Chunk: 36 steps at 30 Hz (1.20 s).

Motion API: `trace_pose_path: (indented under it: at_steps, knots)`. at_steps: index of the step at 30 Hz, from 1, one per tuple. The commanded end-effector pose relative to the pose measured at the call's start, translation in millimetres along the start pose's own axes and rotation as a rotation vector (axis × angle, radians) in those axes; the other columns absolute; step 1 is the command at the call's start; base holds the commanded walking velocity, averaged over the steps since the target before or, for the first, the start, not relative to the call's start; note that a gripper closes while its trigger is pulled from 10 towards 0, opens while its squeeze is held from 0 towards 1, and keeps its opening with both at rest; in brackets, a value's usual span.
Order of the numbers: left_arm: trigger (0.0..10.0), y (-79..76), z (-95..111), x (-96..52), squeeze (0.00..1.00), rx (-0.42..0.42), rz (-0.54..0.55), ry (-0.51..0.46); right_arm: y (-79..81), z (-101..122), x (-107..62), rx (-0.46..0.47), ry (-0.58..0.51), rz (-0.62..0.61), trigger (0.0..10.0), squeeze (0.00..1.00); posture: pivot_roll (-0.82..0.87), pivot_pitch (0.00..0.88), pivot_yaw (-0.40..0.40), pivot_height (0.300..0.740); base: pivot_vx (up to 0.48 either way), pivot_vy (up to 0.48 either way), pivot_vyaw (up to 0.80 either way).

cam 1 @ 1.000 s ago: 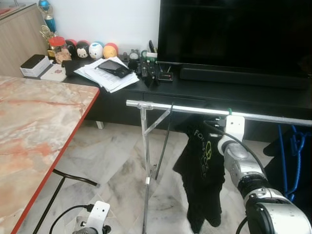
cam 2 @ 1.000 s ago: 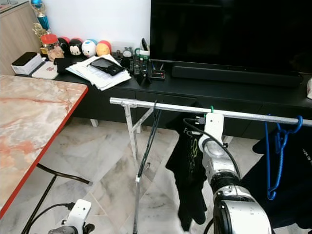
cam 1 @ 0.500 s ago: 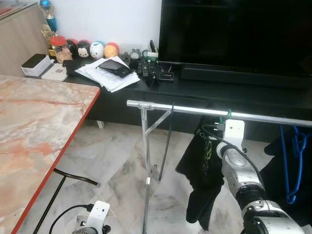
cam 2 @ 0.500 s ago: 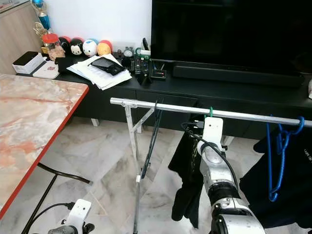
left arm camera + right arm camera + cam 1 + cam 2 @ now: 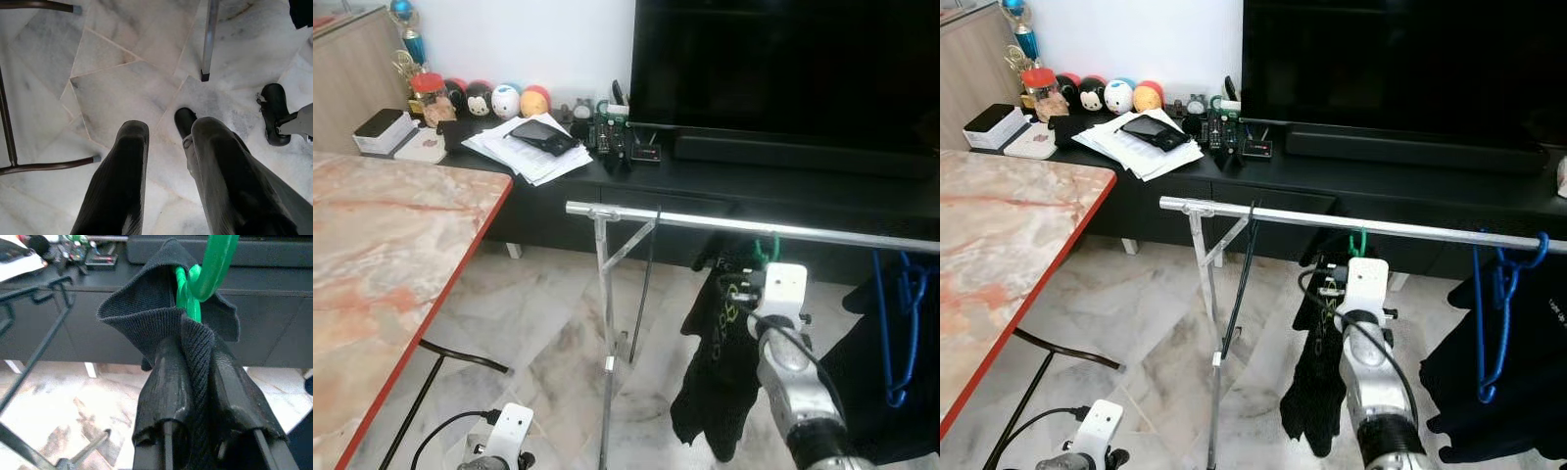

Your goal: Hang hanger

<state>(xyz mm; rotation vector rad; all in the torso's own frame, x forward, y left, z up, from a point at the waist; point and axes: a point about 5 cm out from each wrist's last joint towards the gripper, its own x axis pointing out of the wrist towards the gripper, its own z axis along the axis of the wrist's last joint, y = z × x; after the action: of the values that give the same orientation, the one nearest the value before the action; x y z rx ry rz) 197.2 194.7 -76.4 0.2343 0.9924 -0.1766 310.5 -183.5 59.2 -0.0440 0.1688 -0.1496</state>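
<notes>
My right gripper (image 5: 195,362) is shut on the neck of a green hanger (image 5: 211,264) and on the bunched collar of a black shirt (image 5: 720,362) that hangs from it. The hanger's hook (image 5: 1359,241) points up just under the silver rail (image 5: 685,220) of the clothes rack; I cannot tell whether it touches the rail. The right arm (image 5: 791,377) reaches up from the lower right, its white wrist block right below the hook. My left gripper (image 5: 168,131) hangs idle and open over the marble floor.
A blue hanger (image 5: 898,323) with a dark garment hangs at the rail's right end. The rack's upright and brace (image 5: 607,294) stand left of the shirt. Behind are a black TV console (image 5: 724,181) and a TV (image 5: 783,69). A marble table (image 5: 382,255) is at the left.
My right arm has drawn back toward me. The green hook moved back with it, and the shirt swung.
</notes>
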Motion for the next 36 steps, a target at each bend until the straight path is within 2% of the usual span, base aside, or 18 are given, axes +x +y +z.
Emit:
trace_pose_path:
  at_steps: [1,8,9,15,25,28,29,32,36]
  knots:
    - [10.0,1.4,-2,-0.4,0.0,0.011,-0.001,0.01,0.5,15,-2.8,0.006,-0.101,-0.006,10.0,0.0,-0.09,0.0,-0.023,0.74,0.0,0.0,0.0]
    - [10.0,1.9,-1,-0.4,0.0,0.01,0.002,0.008,-3.8,4,-11.1,0.015,-0.095,-0.022,10.0,0.0,-0.09,0.0,-0.025,0.74,0.0,0.0,0.0]
    - [10.0,2.5,-1,-0.4,0.0,0.012,0.003,0.009,-6.0,-8,-15.0,0.006,-0.059,-0.021,10.0,0.0,-0.09,0.0,-0.023,0.74,0.0,0.0,0.0]
    - [10.0,4.9,-2,-0.8,0.0,0.011,0.02,0.006,-11.2,-32,-20.2,0.006,0.034,-0.044,10.0,0.0,-0.07,0.0,-0.023,0.74,0.0,0.0,0.0]
    - [10.0,6.4,-4,-1.5,0.0,0.013,0.04,0.007,-2.7,-50,-27.1,0.023,0.066,0.018,10.0,0.0,-0.07,0.0,-0.032,0.74,0.0,0.0,0.0]
    - [10.0,6.3,-7,-1.6,0.0,-0.023,0.06,0.015,0.2,-57,-33.0,0.016,0.076,0.058,10.0,0.0,-0.07,0.0,-0.031,0.74,0.0,0.0,0.0]
    - [10.0,6.1,-10,-1.8,0.0,-0.105,0.084,0.022,0.8,-66,-37.7,0.0,0.109,0.091,10.0,0.0,-0.08,0.0,-0.034,0.74,0.0,0.0,0.0]
    - [10.0,5.5,-13,-2.0,0.0,-0.176,0.105,0.028,-2.0,-78,-43.4,-0.022,0.166,0.12,10.0,0.0,-0.08,0.0,-0.039,0.74,0.0,0.0,0.0]
    - [10.0,4.5,-14,-2.0,0.0,-0.213,0.113,0.029,-8.1,-90,-49.1,-0.044,0.222,0.133,10.0,0.0,-0.08,0.0,-0.044,0.74,0.0,0.0,0.0]
